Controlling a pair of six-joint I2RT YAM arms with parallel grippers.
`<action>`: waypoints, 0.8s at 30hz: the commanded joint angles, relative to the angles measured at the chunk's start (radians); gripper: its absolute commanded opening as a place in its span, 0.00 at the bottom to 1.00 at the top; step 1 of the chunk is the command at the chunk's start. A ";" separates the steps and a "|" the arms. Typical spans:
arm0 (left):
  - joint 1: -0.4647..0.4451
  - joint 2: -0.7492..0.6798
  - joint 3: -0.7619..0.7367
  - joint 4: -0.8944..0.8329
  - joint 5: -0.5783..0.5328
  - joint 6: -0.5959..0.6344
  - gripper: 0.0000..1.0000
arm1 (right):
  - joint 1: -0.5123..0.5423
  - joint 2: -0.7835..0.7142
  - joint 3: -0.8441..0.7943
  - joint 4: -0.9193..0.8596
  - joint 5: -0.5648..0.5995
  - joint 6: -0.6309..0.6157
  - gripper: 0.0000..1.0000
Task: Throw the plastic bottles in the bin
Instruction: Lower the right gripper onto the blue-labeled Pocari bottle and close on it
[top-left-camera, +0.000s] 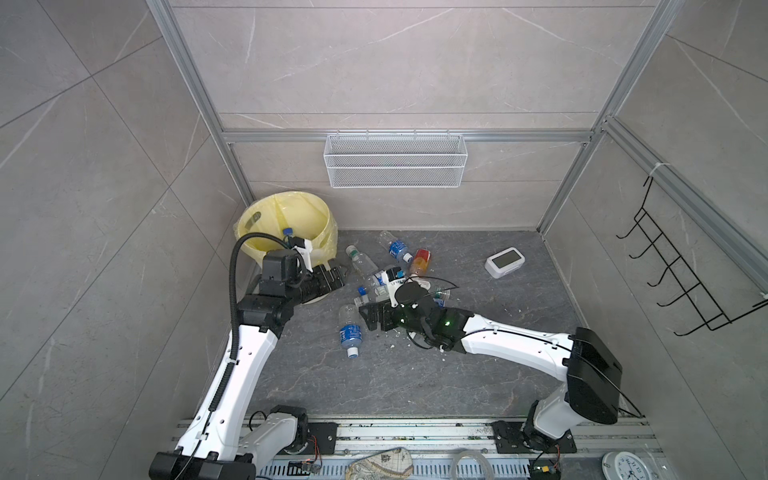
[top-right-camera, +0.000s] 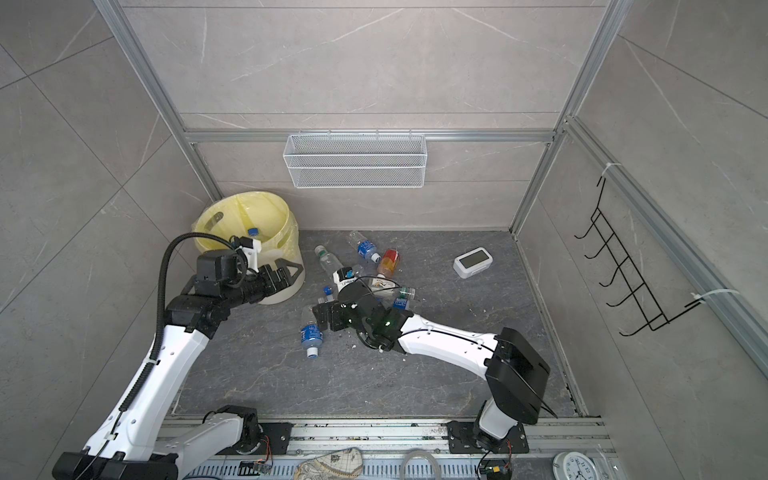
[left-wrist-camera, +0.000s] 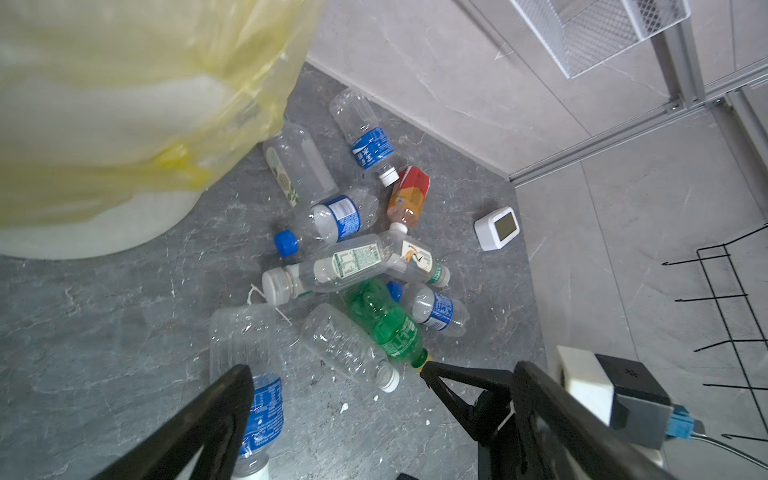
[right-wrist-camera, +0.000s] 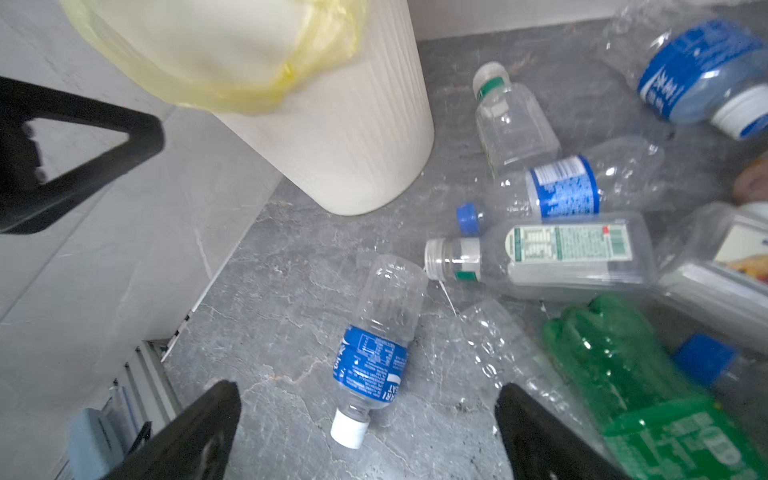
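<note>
Your right gripper (right-wrist-camera: 365, 395) hangs wide open and empty over the blue-label bottle (right-wrist-camera: 376, 349) at the pile's edge, likely the easiest grab. Your left gripper (left-wrist-camera: 334, 370) is also open and empty, beside the bin (right-wrist-camera: 365, 137), probably parked clear. The other plastic bottles (left-wrist-camera: 353, 266) are heaped on the tabletop (top-left-camera: 415, 374) near the bin. One blue cap (top-right-camera: 252, 231) shows inside it.

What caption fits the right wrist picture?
Open fingers frame a blue-label bottle lying near the cream bin.

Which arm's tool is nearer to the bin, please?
Left. The left tool is beside the bin, at its wall; the right tool sits apart, over the scattered bottles.
</note>
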 joint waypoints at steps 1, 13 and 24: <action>0.015 -0.049 -0.096 0.019 0.037 -0.012 1.00 | 0.036 0.047 -0.034 0.096 0.045 0.061 0.99; 0.177 -0.103 -0.354 0.088 0.179 -0.087 1.00 | 0.113 0.221 0.016 0.141 0.081 0.137 0.99; 0.309 -0.090 -0.411 0.100 0.289 -0.073 1.00 | 0.138 0.295 0.036 0.141 0.090 0.167 0.99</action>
